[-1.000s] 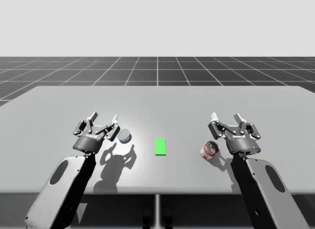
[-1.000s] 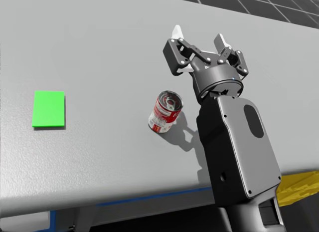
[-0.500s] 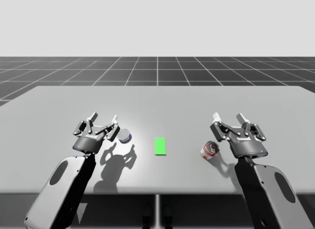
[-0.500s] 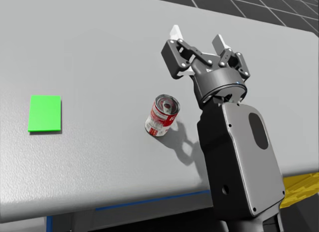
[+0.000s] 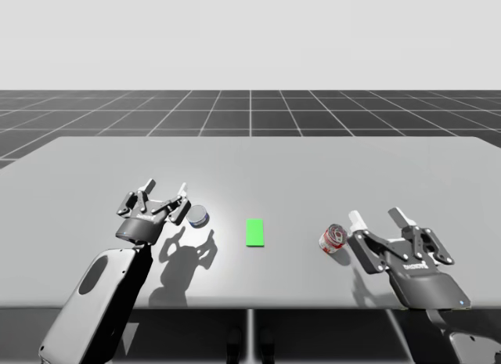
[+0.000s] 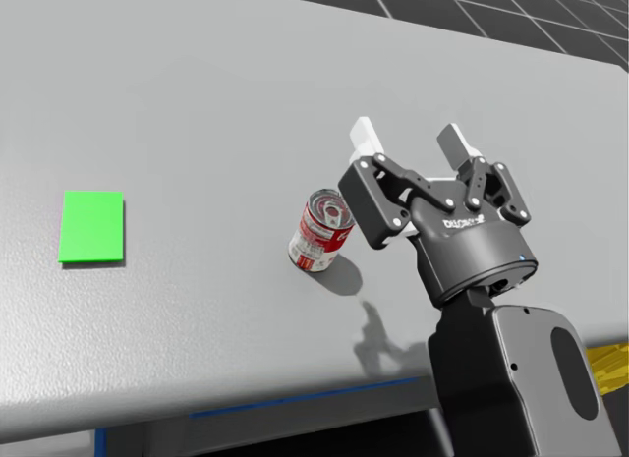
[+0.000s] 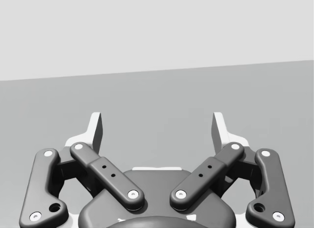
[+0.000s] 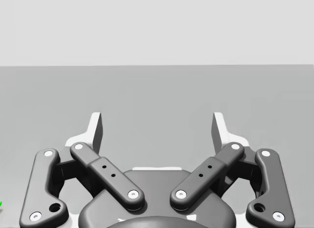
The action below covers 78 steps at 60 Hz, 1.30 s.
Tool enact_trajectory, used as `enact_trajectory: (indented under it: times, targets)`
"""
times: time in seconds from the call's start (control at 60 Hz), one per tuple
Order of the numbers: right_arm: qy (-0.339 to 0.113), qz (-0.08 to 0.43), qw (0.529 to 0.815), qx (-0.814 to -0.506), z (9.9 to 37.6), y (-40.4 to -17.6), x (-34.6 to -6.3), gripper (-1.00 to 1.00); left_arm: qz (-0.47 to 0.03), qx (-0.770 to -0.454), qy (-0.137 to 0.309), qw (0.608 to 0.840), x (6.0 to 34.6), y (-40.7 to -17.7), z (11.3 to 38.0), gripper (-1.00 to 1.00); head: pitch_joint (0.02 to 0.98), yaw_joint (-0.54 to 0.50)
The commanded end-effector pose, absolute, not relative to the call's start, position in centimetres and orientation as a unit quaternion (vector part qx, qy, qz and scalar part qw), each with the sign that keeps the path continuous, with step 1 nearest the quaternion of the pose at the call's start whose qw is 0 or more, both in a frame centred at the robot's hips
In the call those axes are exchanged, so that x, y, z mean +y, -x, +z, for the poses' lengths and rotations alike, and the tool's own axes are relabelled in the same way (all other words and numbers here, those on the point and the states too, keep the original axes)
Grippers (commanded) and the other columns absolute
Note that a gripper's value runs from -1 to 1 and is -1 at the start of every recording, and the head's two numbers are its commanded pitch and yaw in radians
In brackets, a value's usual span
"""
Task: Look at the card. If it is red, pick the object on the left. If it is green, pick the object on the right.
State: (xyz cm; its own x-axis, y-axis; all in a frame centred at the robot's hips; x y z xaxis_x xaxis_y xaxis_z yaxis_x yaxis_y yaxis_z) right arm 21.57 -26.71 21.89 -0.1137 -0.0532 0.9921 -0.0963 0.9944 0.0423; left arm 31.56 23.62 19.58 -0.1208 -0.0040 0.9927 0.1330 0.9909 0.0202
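- High view, nearest first: finds the right tool [image 5: 379,218] well to the right of the green card [image 5: 254,232] and closer to the bench's [image 5: 313,168] front edge than the card, fingers spread wide, pinching nothing.
- Next out, between card and right tool: the red can [image 5: 333,239], apparently upright with a slight lean, just beside the tool's inner finger.
- Judged from the card's colour: calls for the right-hand object, so the red can.
- Reads as the approach step, with no grasp made yet.
- Next move calls for swinging the spread fingers toward the card until they straddle the can, lowering to its mid-height, then closing.
- Farther back, left of the card: the left tool [image 5: 165,185], likewise spread and empty, with a small blue-and-white can [image 5: 199,217] just beside it on the card's side.
- Hard to make out: whether the inner finger touches the red can, and how high the right tool rides over the bench.
- Cut off at the frame edge: most of the right forearm.
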Motion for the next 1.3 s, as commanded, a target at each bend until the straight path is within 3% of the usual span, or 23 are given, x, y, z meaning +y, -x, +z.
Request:
enact_trajectory:
  times: [0.017, 0.133, 0.217, 0.55, 0.883, 1.3]
  targets:
    - [-0.070, 0.031, 0.673, -0.736, 20.4, -18.6, -26.6, -1.00, -0.052, -0.746, 0.042, 0.662, 23.6, -31.6, 19.5, -1.00, 0.892, -0.40]
    - [-0.093, 0.033, 0.679, -0.727, 19.1, -17.1, -26.7, -1.00, -0.052, -0.746, 0.042, 0.663, 23.6, -31.6, 19.4, -1.00, 0.892, -0.40]
    - [-0.084, 0.041, 0.683, -0.725, 18.0, -16.5, -26.8, -1.00, -0.053, -0.745, 0.041, 0.663, 23.6, -31.6, 19.4, -1.00, 0.894, -0.40]
    - [-0.093, 0.059, 0.703, -0.702, 13.9, -16.8, -26.4, -1.00, -0.054, -0.744, 0.038, 0.665, 23.5, -31.6, 19.2, -1.00, 0.900, -0.39]
    - [-0.079, 0.053, 0.726, -0.681, 11.2, -19.6, -26.3, -1.00, -0.053, -0.745, 0.038, 0.664, 23.5, -31.7, 19.2, -1.00, 0.901, -0.38]
    - [-0.078, 0.071, 0.736, -0.668, 10.5, -22.7, -25.2, -1.00, -0.053, -0.747, 0.034, 0.661, 23.7, -31.6, 19.4, -1.00, 0.907, -0.37]
